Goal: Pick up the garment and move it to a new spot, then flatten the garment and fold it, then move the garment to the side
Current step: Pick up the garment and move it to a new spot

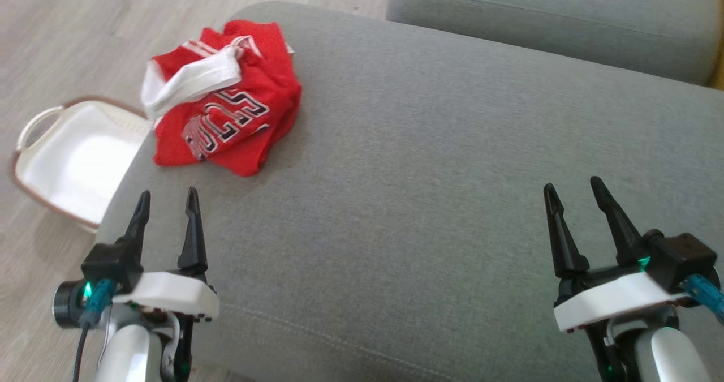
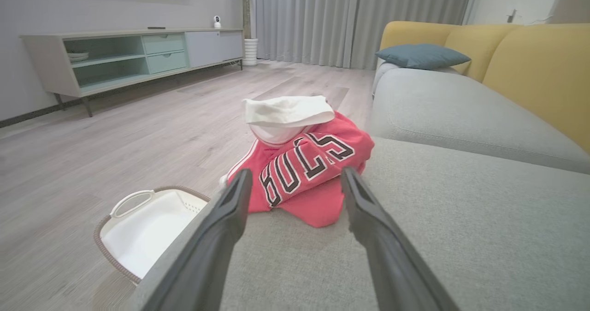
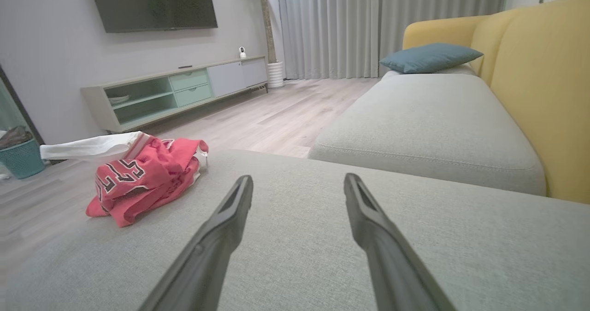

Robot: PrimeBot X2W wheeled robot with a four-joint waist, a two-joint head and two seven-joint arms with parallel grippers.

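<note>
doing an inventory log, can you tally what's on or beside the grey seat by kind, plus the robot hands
garment, the red jersey crumpled on the grey seat: 1
white basket on the floor beside the seat: 1
hands, left hand and right hand, both open and empty: 2
total: 4

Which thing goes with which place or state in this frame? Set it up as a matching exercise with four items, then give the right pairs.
Things
1. jersey
2. basket
3. pillow
4. left gripper

Places or states
A. on the wooden floor, beside the seat
B. open, holding nothing
C. crumpled near the left edge of the grey cushion
D. on the far seat, by the yellow backrest

Pairs: 1-C, 2-A, 3-D, 4-B
</note>
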